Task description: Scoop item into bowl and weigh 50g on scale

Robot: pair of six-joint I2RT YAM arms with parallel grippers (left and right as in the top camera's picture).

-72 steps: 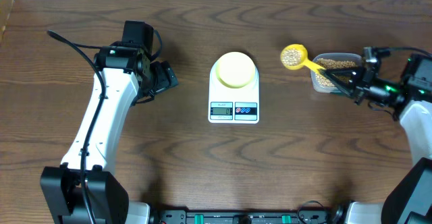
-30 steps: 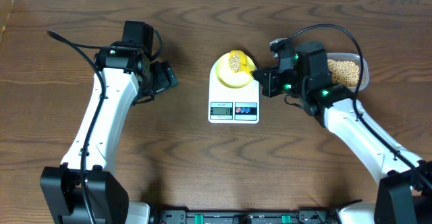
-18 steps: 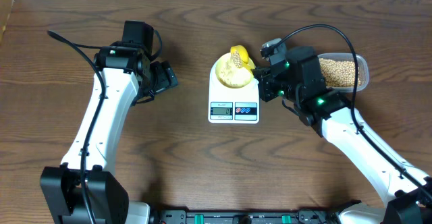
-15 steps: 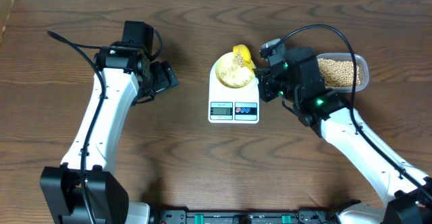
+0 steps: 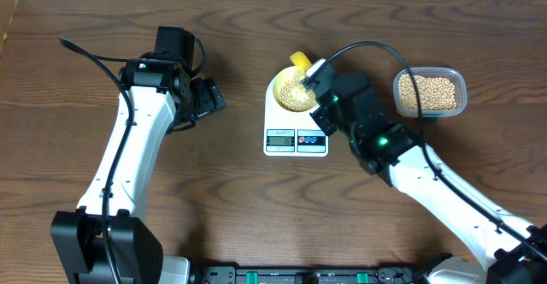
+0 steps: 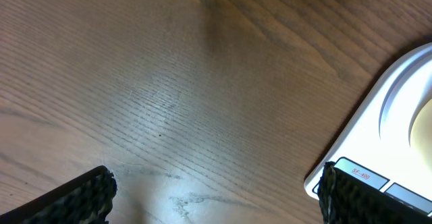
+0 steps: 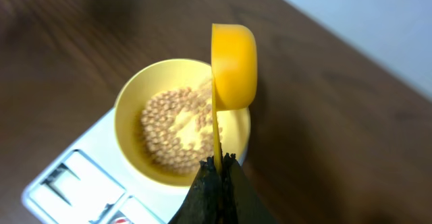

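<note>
Beans (image 7: 165,126) lie in a loose heap over the floor of the pale yellow bowl (image 7: 127,99), with some of the floor showing near the middle. Bowl sits on the platform of the white scale (image 5: 282,123), toward its 12 o'clock end; display at the 6 o'clock end is too small to read. Right gripper (image 7: 217,166) is clenched on the handle of the yellow scoop (image 7: 234,65). Scoop cup is rolled on edge over the bowl rim at 12 o'clock overhead, its mouth turned from the wrist camera. Clear tub (image 5: 463,92) stands at 3 o'clock of the scale, well apart, holding a full layer of beans. Left gripper (image 6: 216,200) hangs at 9 o'clock of the scale, jaws spread, nothing between them, above the wooden table (image 6: 169,82).
</note>
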